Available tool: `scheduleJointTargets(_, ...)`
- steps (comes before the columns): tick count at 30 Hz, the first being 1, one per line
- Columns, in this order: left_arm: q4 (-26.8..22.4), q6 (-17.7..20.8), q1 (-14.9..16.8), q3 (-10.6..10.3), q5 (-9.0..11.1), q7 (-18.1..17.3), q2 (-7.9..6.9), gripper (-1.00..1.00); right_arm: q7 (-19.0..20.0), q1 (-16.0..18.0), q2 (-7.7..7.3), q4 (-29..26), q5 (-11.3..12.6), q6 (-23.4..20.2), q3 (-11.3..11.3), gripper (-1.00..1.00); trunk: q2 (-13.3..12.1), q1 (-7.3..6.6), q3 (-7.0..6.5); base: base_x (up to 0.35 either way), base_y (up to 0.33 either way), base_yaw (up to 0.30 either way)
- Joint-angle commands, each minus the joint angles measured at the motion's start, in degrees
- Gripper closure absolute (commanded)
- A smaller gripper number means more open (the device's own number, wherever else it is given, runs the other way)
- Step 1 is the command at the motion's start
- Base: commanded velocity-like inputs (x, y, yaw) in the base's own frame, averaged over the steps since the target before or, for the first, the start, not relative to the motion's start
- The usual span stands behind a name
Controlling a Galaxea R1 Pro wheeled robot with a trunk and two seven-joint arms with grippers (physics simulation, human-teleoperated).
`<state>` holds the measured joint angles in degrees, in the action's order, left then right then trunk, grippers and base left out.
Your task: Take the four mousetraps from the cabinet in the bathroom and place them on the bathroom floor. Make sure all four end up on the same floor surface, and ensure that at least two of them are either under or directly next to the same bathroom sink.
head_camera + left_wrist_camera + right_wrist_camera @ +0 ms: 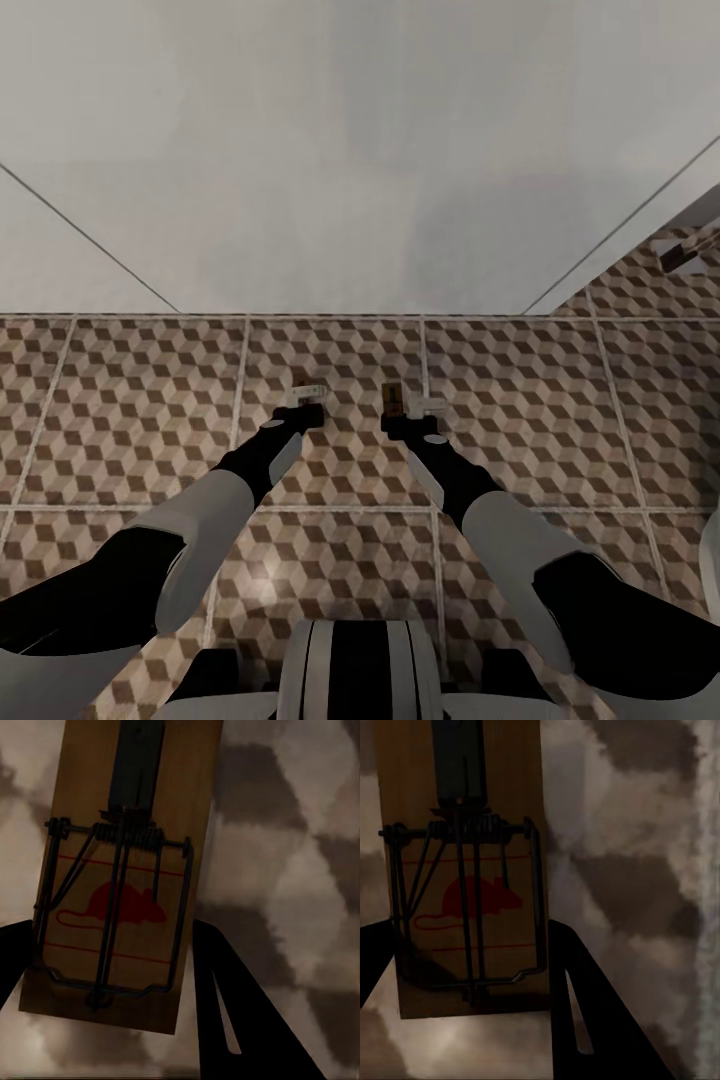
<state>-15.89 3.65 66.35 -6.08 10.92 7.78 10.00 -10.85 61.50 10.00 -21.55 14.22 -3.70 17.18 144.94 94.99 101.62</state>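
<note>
Left gripper (pixel 112 967): dark fingers (pixel 232 1005) closed on the long edges of a mousetrap (pixel 124 870), board's long axis running straight out along them. Right gripper (pixel 472 967): same hold on a second mousetrap (pixel 465 870). In the head view both grippers (pixel 305 395) (pixel 395 400) hang side by side, near each other, low over the bathroom floor (pixel 560 400), just short of a white wall (pixel 360 150). Judgement: each trap goes straight down beneath its own fingers; the sink's side cannot be told.

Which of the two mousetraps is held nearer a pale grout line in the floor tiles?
The mousetrap in the right gripper; a grout line runs close beside it. The left gripper's trap hangs mid-tile.
</note>
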Motion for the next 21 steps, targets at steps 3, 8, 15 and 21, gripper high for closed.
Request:
scheduleJointTargets(3, -0.11, 0.31, 0.01, -0.43, 0.33, 0.5, 0.0, 1.0, -0.4, 0.03, 0.0, -0.07, 0.55, 0.32, 0.31, 1.0, 0.01, -0.01, 0.03, 0.0, 0.0, 0.0)
scheduleJointTargets(8, -0.11, 0.31, 0.01, -0.43, 0.33, 0.43, 0.0, 1.0, -0.4, 0.03, 0.0, -0.07, 0.55, 0.61, 0.31, 1.0, 0.01, -0.01, 0.03, 0.0, 0.0, 0.0)
scheduleJointTargets(15, -0.11, 0.31, 0.01, -0.41, 0.33, 0.4, 0.0, 1.0, -0.4, 0.03, 0.0, -0.07, 0.55, 0.77, 0.31, 1.0, 0.01, -0.01, 0.03, 0.0, 0.0, 0.0)
scheduleJointTargets(21, -0.11, 0.31, 0.01, -0.36, 0.33, 0.4, 0.0, 1.0, -0.4, 0.03, 0.0, -0.07, 0.55, 0.8, 0.31, 1.0, 0.01, -0.01, 0.03, 0.0, 0.0, 0.0)
